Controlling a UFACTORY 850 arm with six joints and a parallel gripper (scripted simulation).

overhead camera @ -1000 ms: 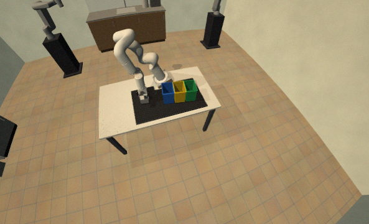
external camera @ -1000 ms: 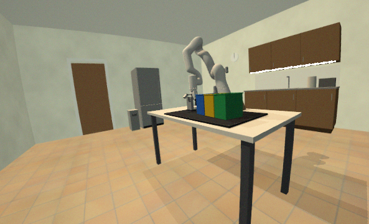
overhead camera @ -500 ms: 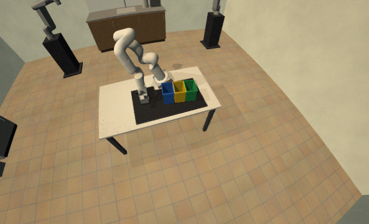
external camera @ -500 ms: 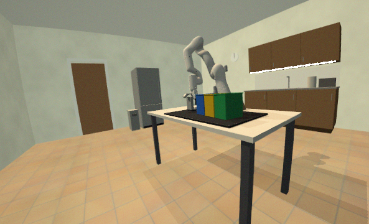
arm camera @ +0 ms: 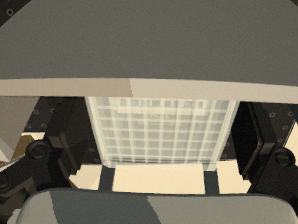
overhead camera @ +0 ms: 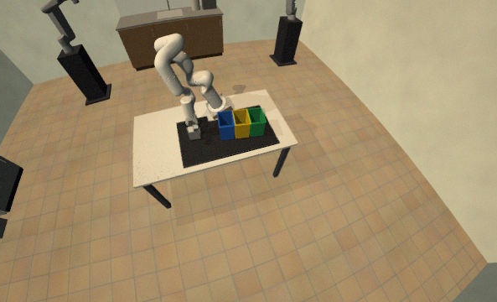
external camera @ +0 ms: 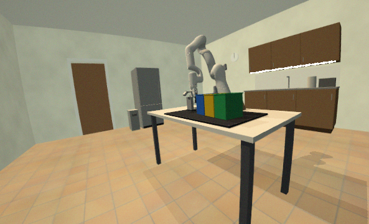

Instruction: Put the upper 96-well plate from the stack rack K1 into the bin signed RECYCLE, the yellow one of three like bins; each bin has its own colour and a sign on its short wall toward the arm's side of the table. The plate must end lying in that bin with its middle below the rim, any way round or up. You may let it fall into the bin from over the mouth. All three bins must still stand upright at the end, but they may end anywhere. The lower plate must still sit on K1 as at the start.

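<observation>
My gripper [overhead camera: 192, 126] hangs straight down over stack rack K1 [overhead camera: 194, 134] at the left end of the black mat. It is shut on the upper 96-well plate, which shows as a pale gridded plate between the dark fingers in the wrist view. Below it the lower plate [arm camera: 161, 131] sits on the rack. The held plate stands a little above the lower one. The yellow bin [overhead camera: 242, 122] stands upright between the blue bin [overhead camera: 225, 124] and the green bin [overhead camera: 256, 121], to the right of the rack.
The three bins stand side by side and touching on the black mat [overhead camera: 227, 144], also seen in the exterior view [external camera: 219, 106]. The arm's base [overhead camera: 216, 105] sits just behind the blue bin. The bins' signs are too small to read.
</observation>
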